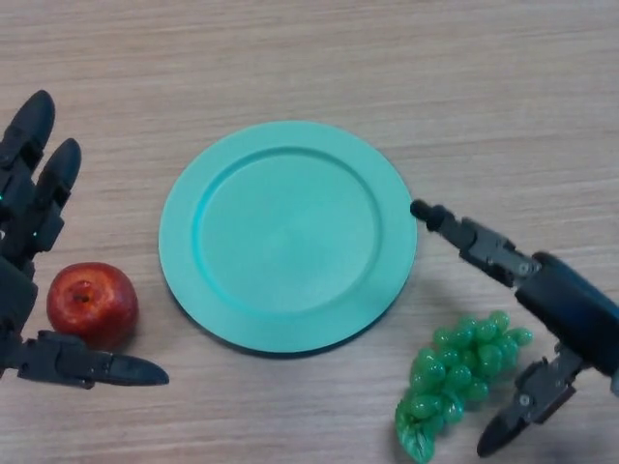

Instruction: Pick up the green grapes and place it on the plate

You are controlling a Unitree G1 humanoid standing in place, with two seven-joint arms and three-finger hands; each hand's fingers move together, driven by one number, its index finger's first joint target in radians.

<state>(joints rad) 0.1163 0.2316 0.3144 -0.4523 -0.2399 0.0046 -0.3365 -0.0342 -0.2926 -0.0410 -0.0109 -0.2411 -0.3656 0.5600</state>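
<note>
A bunch of green grapes [455, 377] lies on the wooden table at the lower right, just off the rim of a teal plate [288, 232] that is empty. My right hand [566, 314] is open over the grapes' right side, its fingers reaching up-left toward the plate's rim and its thumb pointing down beside the bunch, not closed on it. My left hand [29, 251] is open at the left edge.
A red apple [93, 304] lies on the table between my left hand's thumb and fingers, left of the plate. The table [464, 87] is light wood.
</note>
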